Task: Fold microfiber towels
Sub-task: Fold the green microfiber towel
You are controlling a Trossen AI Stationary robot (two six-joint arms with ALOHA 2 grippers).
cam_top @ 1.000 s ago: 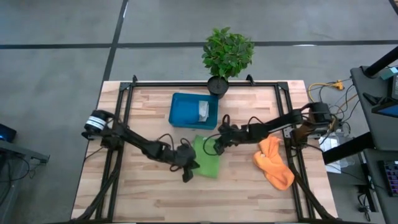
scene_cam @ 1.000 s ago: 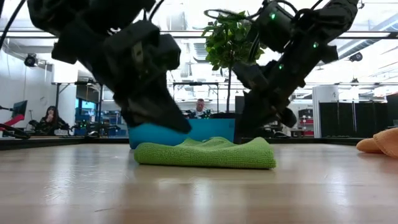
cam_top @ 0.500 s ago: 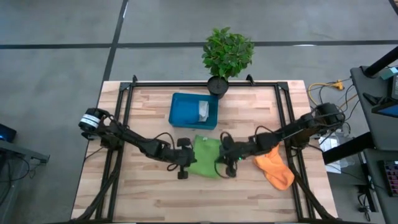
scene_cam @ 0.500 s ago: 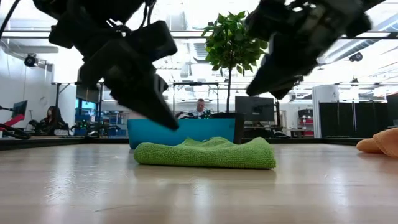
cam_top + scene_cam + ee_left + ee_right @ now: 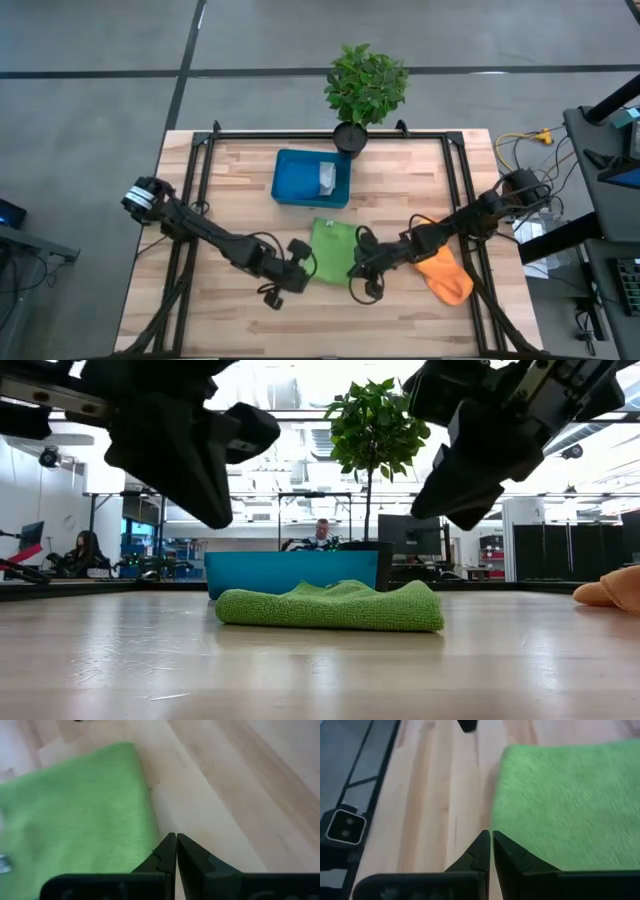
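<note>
High view: folded lime green microfiber towel [image 5: 333, 252] lies on the wooden table [image 5: 230, 170]; left gripper [image 5: 298, 268] and right gripper [image 5: 357, 268] flank it, both clenched, empty.

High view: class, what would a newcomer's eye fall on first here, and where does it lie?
The folded green towel at the table's middle, with the left tool and right tool, both shut, just off its near corners. Then the orange towel crumpled to the right, and the blue tray behind, before the plant.
</note>
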